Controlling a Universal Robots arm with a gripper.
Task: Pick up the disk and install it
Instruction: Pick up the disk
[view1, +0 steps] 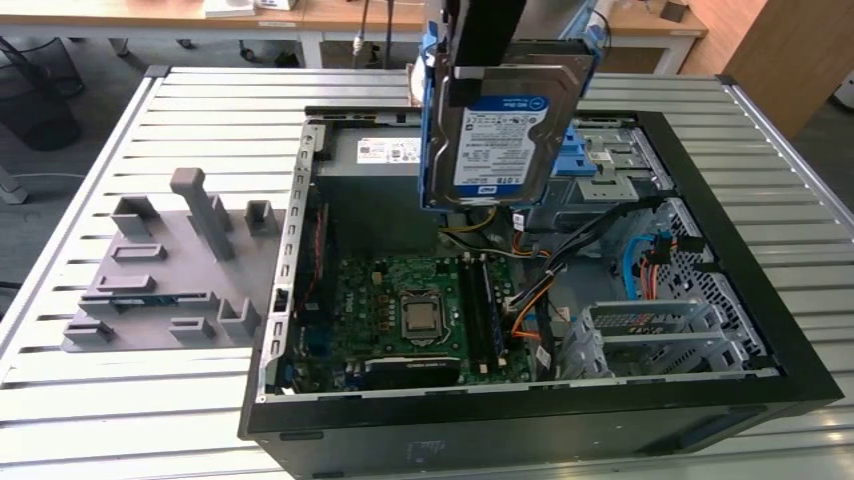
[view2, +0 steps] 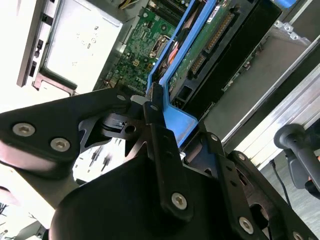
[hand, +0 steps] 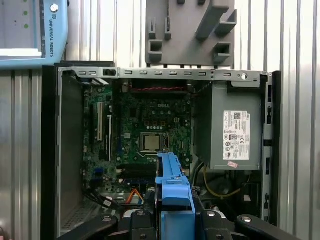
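Grey fixture block (view1: 167, 265) at the exterior view's left, motherboard (view1: 400, 310) inside the open computer case (view1: 534, 405), the disk (view1: 505, 140) hanging upright above the case, my gripper (view2: 154, 107) clamped on its blue carrier frame, metal drive cage (view1: 661, 335) at the exterior view's right.
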